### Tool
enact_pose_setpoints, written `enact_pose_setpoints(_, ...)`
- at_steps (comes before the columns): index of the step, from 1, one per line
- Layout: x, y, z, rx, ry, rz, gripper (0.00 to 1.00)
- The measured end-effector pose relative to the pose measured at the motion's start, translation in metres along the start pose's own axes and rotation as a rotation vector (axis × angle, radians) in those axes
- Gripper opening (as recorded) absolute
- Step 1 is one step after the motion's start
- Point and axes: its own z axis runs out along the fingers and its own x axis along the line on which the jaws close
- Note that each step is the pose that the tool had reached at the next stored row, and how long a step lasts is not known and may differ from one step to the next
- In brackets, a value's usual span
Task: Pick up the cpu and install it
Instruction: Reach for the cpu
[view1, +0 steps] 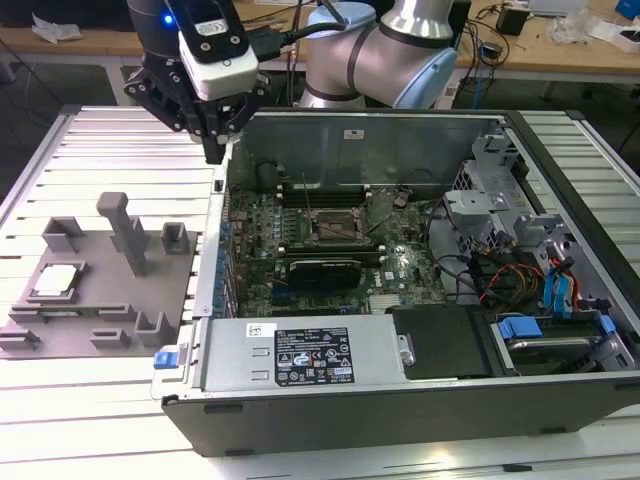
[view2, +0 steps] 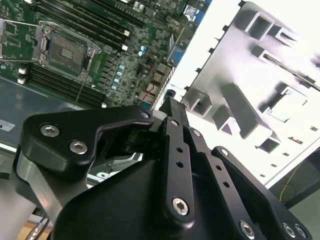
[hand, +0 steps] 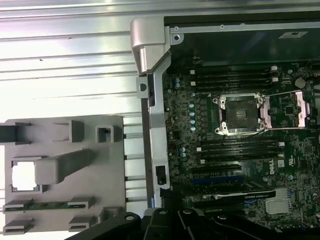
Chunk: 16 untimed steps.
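Right beneath my jaws (view1: 214, 150), clenched on nothing, runs the side wall of the open grey steel computer case (view1: 300, 150); dropping straight down here would, I judge, strike it. Lower, towards the exterior view's left of them, the grey plastic fixture plate (view1: 110, 295) cradles the small silver-topped square cpu (view1: 55, 280) in its pocket, well apart from me. On the other side, inside the case, the metal-framed motherboard socket (view1: 328, 227) looks empty; a tilted chip could bend pins.
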Motion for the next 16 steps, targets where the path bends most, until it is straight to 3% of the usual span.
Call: enact_pose_setpoints(16, 0.0320, -0.0022, -0.0010, -0.0004, -0.0047, -0.002, 0.11)
